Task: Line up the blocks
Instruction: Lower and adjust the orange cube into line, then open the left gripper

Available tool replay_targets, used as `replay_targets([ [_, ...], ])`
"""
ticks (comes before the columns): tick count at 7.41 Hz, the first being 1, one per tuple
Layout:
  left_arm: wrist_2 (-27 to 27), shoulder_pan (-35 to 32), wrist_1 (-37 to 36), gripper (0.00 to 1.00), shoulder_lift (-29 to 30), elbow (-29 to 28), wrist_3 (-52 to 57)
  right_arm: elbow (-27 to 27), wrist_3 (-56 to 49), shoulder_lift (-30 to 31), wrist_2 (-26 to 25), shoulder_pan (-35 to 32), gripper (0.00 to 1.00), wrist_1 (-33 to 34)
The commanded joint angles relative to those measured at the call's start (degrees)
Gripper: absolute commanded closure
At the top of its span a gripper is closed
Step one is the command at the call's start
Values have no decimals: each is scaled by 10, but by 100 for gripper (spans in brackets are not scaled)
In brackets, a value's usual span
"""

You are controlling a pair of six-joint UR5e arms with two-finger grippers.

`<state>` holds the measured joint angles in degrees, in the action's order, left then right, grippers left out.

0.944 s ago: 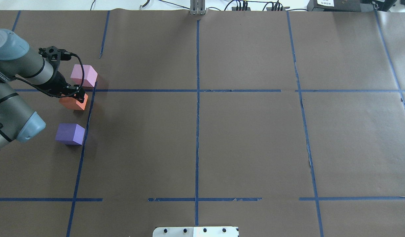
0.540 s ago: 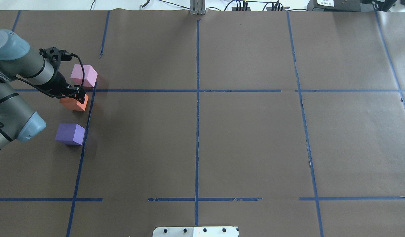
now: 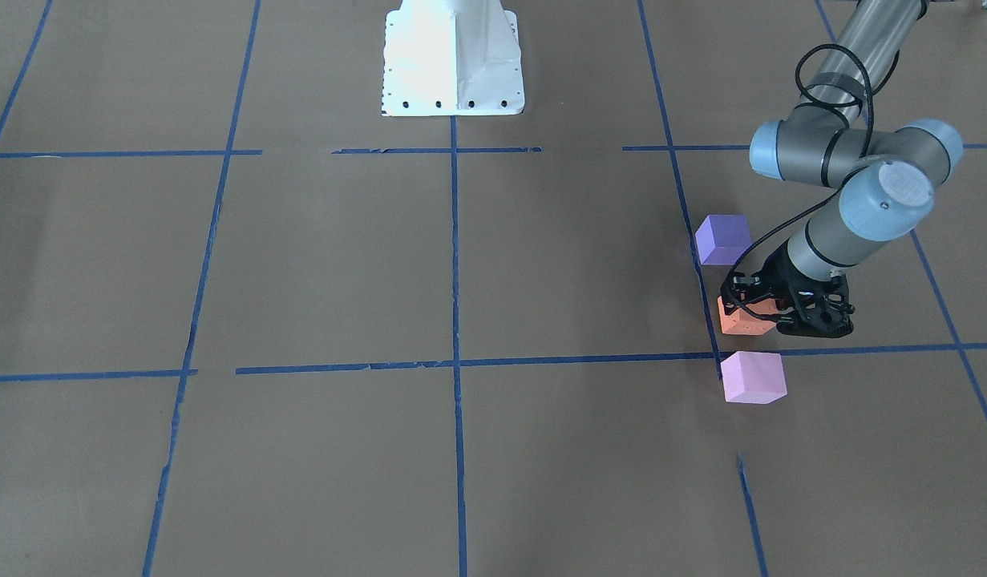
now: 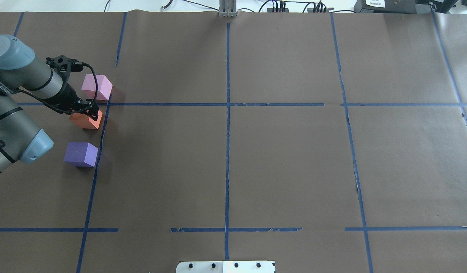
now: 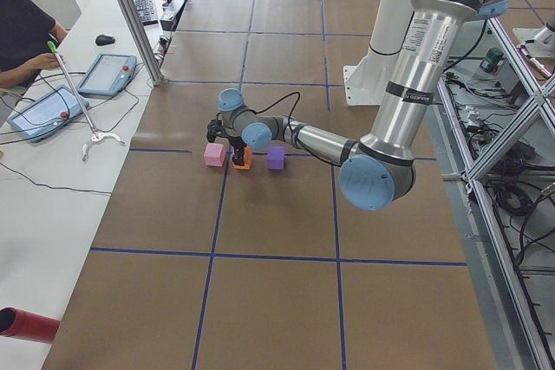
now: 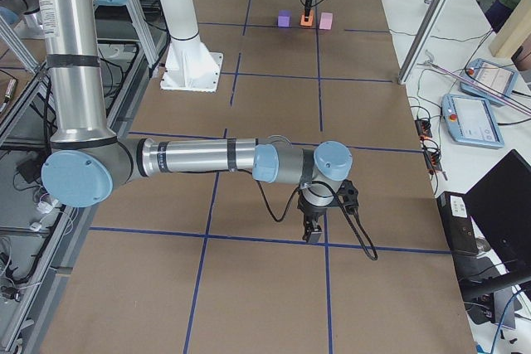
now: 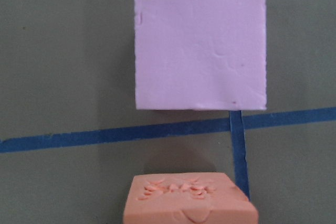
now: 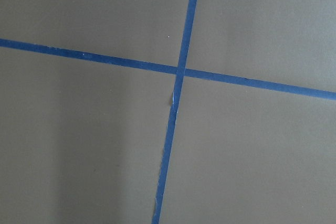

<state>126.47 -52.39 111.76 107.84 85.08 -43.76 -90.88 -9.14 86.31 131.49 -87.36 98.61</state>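
By the counter's left edge, I'm pinching the small orange foam cube (image 4: 83,120) in the jaws of the left gripper (image 4: 90,110), aligning it between the pale pink foam cube (image 4: 96,86) and the blue-violet foam cube (image 4: 80,153).

From overhead the left gripper (image 4: 90,111) covers the far top edge of the orange block (image 4: 84,121), and from across the table its black frame hides much of that block's side, so whether the fingers press the foam cannot be told. The left wrist view cuts the block off at the bottom edge (no finger shows there). The left arm (image 4: 13,125) runs off the overhead view's left edge. The right gripper (image 6: 314,230) shows only from the table's right end, its jaws empty, whether open or closed unreadable; a person (image 5: 17,32) is cropped at the left-end view's border
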Motion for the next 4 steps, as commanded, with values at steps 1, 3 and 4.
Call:
replay_targets([
  [1, 5, 0, 0, 49, 1, -1, 0, 0, 0, 0, 0, 0, 0, 0],
  [3, 5, 0, 6, 46, 4, -8, 0, 0, 0, 0, 0, 0, 0, 0],
  [4, 5, 0, 6, 42, 4, -8, 0, 0, 0, 0, 0, 0, 0, 0],
])
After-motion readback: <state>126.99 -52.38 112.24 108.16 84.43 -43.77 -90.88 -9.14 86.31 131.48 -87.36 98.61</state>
